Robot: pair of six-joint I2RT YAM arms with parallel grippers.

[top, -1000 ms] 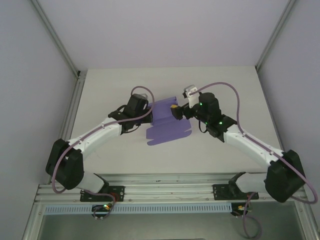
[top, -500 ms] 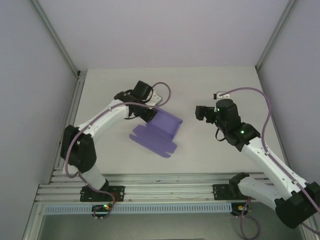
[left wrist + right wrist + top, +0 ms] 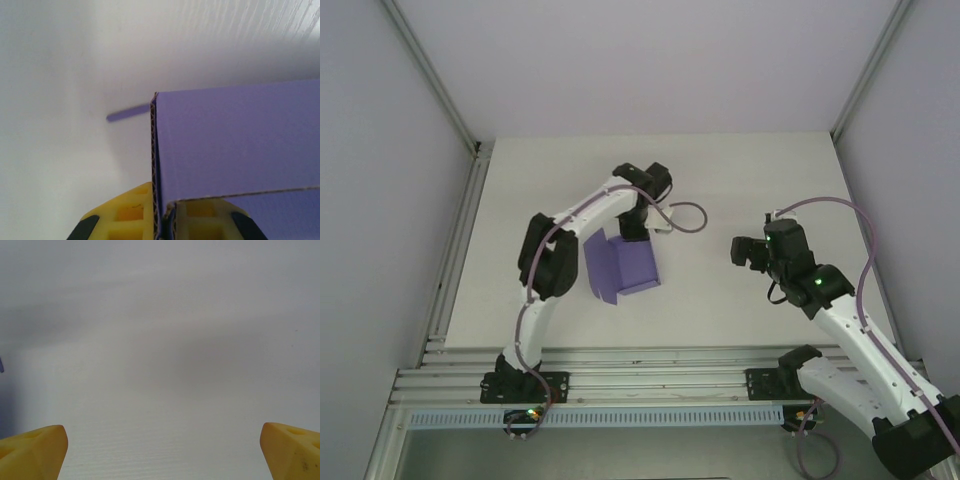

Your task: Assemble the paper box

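Two left fingers (image 3: 125, 216) on paper box (image 3: 235, 142)

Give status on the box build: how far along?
Well along. Done: the purple card is partly folded, side walls raised into a tray. In hand: the left tool is clamped on a card edge; the right tool is open, apart from the card, holding nothing. Left: no closed box yet; the remaining flaps need folding and tucking.
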